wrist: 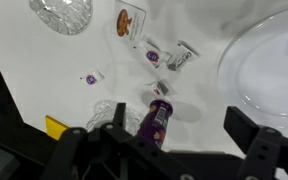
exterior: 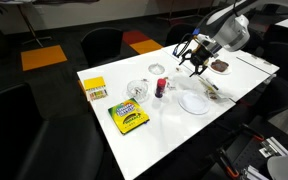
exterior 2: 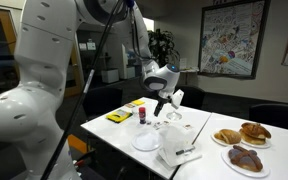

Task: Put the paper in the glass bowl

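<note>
The glass bowl stands mid-table beside a small purple bottle. A crumpled white paper lies next to the flat white plate; it also shows in the other exterior view. My gripper hangs above the table's far side, apart from paper and bowl. In the wrist view my gripper is open and empty up and to the side of the bottle. Clear glass shows there at the top left and beside the bottle; I cannot tell which is the bowl. The paper is out of the wrist view.
A small clear ring-shaped lid, a yellow-green crayon box and a yellow box lie on the white table. Small packets are scattered near the plate. Plates of pastries stand at one end. Chairs surround the table.
</note>
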